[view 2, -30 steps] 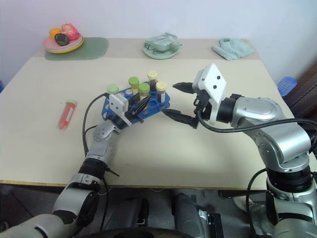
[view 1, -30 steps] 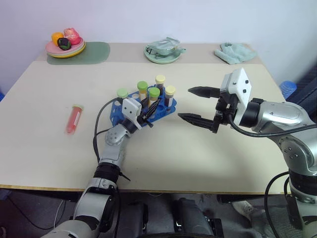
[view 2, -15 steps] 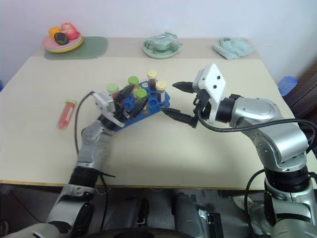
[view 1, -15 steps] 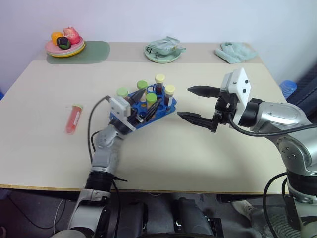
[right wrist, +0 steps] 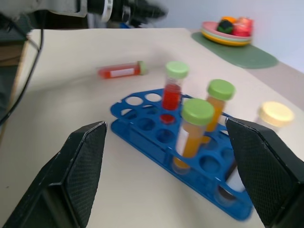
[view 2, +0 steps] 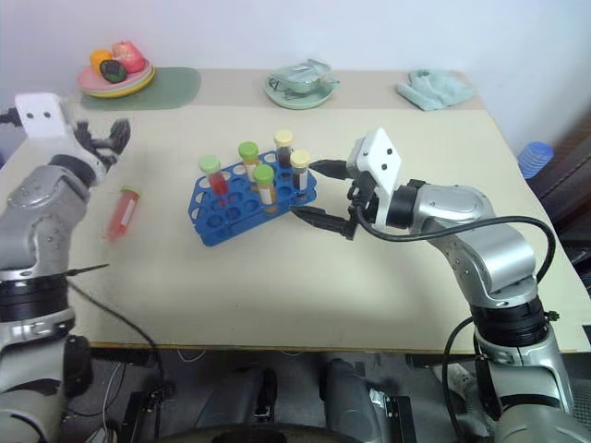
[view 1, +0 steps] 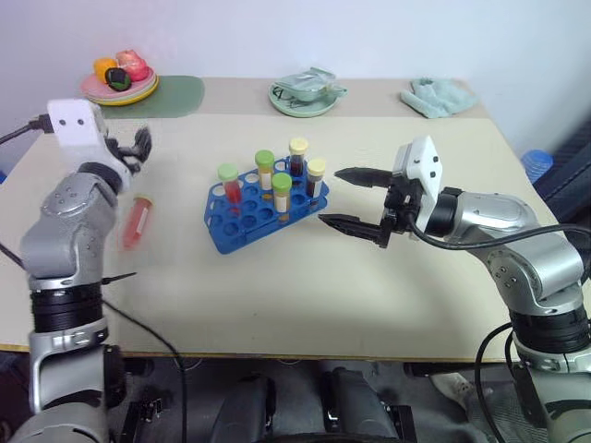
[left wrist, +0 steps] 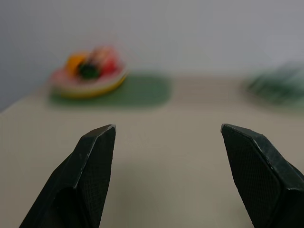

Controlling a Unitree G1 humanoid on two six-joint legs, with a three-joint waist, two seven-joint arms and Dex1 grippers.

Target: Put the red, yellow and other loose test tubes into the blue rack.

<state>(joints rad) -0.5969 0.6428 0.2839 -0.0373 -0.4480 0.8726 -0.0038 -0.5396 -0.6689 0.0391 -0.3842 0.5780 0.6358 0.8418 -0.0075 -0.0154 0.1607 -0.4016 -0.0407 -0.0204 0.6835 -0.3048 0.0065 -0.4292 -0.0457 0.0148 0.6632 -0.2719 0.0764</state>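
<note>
Beige table (view 1: 277,305), stacked plates of toy fruit (view 1: 121,85) on a green mat (view 1: 175,96) at far left, pale green dish (view 1: 305,97) at centre, crumpled teal cloth (view 1: 438,97) at far right.

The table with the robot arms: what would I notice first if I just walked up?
Probably the blue rack in the middle of the table, with five capped tubes standing in it. The right end effector is open beside the rack, to its right. One red tube lies flat on the table left of the rack, and the left end effector is open above it.
</note>
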